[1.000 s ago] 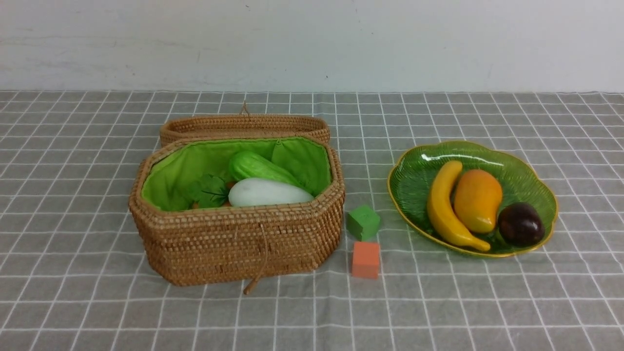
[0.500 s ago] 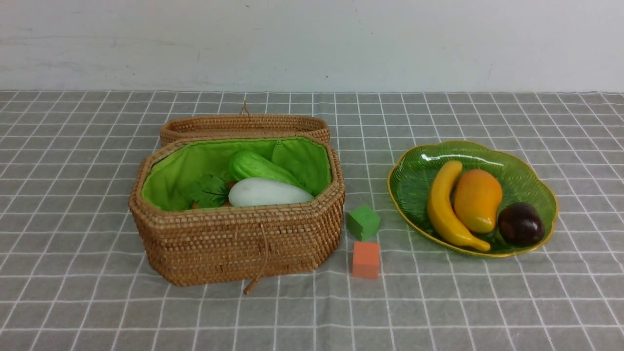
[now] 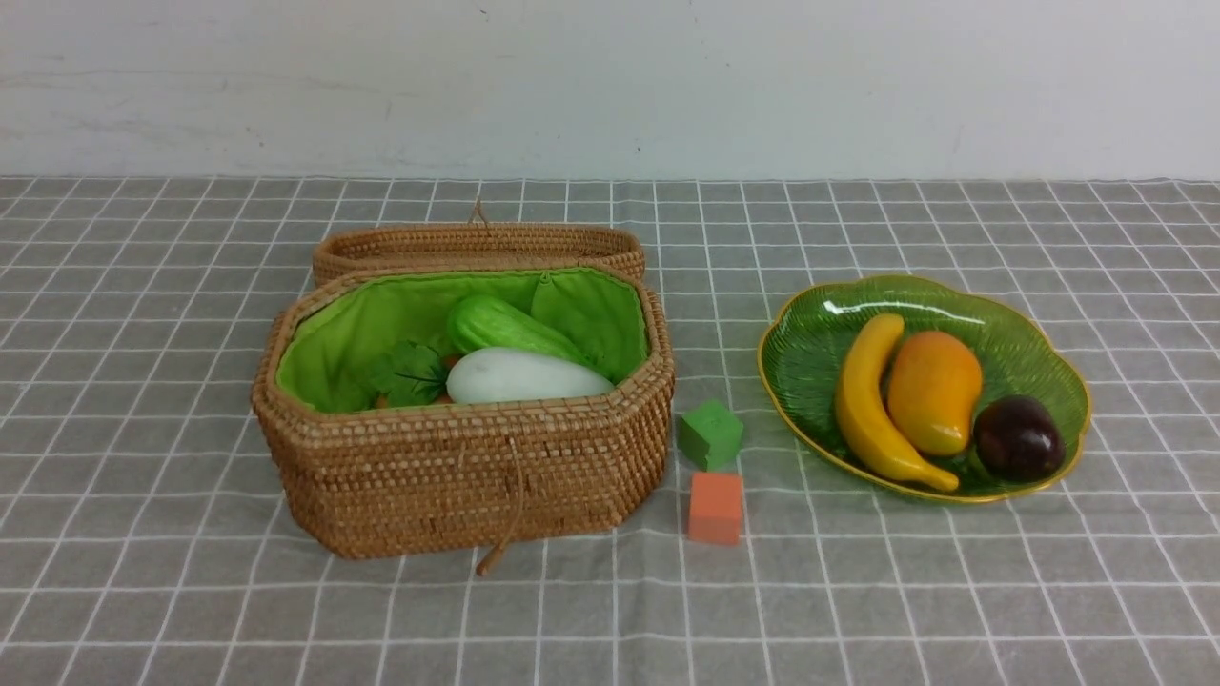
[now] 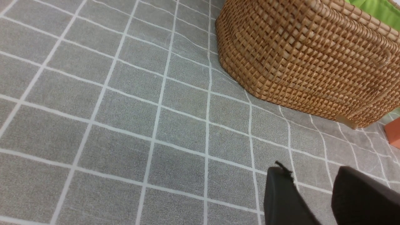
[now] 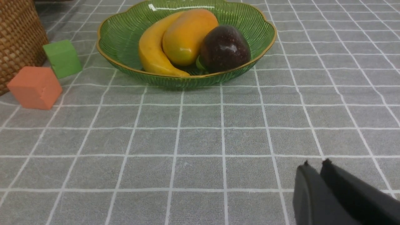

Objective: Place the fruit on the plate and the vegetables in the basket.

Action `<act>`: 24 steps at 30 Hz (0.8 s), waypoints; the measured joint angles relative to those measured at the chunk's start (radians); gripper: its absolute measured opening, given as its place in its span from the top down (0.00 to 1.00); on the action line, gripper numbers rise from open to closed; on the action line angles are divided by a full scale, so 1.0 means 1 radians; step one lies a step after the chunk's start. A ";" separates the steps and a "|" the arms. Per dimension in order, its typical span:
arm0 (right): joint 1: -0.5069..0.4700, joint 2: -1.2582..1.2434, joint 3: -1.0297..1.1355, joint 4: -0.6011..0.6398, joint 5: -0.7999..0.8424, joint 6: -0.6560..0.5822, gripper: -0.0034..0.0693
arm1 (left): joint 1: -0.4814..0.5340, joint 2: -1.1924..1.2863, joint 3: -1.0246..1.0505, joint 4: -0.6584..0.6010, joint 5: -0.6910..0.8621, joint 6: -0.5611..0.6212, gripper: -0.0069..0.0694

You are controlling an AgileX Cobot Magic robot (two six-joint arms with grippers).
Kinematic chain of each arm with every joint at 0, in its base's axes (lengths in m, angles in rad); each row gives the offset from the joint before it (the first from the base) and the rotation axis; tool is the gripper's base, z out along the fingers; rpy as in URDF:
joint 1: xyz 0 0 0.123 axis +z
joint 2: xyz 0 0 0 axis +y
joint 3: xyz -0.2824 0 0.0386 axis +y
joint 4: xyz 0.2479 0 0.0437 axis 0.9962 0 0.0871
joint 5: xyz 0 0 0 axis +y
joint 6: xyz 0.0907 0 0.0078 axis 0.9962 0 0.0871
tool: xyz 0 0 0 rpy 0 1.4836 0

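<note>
The wicker basket (image 3: 457, 467) stands open at the left with a ridged green gourd (image 3: 505, 326) and a white radish (image 3: 524, 376) lying on its green lining. On the green leaf plate (image 3: 810, 333) at the right rest a banana (image 3: 867, 400), a mango (image 3: 934, 391) and a dark mangosteen (image 3: 1018, 438). Neither arm shows in the front view. My left gripper (image 4: 309, 172) hangs open and empty over the cloth near the basket's wall (image 4: 297, 56). My right gripper (image 5: 315, 163) is shut on nothing, well in front of the plate (image 5: 125, 34).
The basket's woven lid (image 3: 477, 248) lies just behind it. A green cube (image 3: 710, 433) and an orange cube (image 3: 715, 508) sit between basket and plate. A strap (image 3: 505, 548) trails from the basket's front. Grey checked cloth covers the table.
</note>
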 joint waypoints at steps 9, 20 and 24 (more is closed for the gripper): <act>0.000 0.000 0.000 0.000 0.000 0.000 0.86 | 0.000 0.000 0.000 0.000 0.000 0.000 0.60; 0.000 0.000 0.000 0.000 0.000 0.000 0.83 | 0.000 0.000 0.000 0.000 0.000 0.000 0.60; 0.000 0.000 0.000 0.000 0.000 0.000 0.83 | 0.000 0.000 0.000 0.000 0.000 0.000 0.60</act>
